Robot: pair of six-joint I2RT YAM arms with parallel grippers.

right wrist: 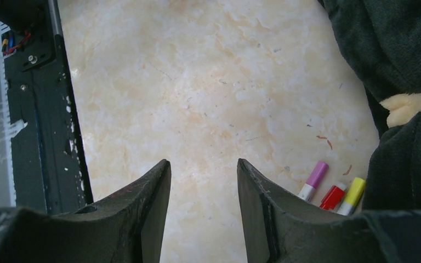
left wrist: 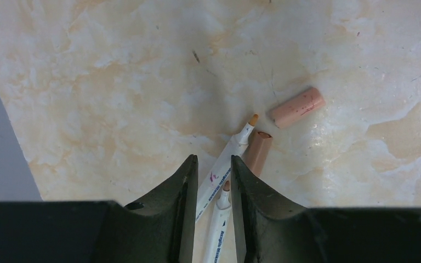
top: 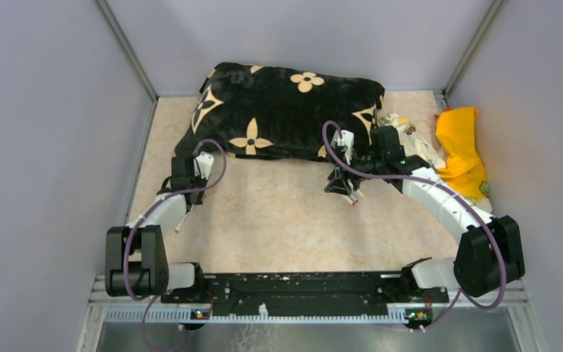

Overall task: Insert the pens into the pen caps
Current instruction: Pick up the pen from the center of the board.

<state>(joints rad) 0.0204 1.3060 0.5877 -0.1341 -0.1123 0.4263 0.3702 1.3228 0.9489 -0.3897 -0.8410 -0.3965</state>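
Observation:
Two white pens lie between my left gripper's [left wrist: 214,159] narrowly parted jaws. One pen [left wrist: 235,147] runs diagonally and ends in an orange tip; the other [left wrist: 221,211] points straight ahead with a brownish tip. Neither is lifted off the table. A tan pen cap [left wrist: 258,150] touches the diagonal pen just beyond the right finger, and a pinkish cap [left wrist: 296,107] lies farther off. My right gripper [right wrist: 204,163] hangs open over bare table. To its right lie a pink-ended pen [right wrist: 313,181], a red piece [right wrist: 333,196] and a yellow-ended pen [right wrist: 352,195], partly hidden by the finger.
A black cushion [top: 286,110] with cream flowers fills the back of the table, close to the right gripper [top: 341,187]. A yellow cloth [top: 460,150] and small clutter sit at the back right. Grey walls enclose both sides, and the black base rail [right wrist: 60,109] runs along the near edge.

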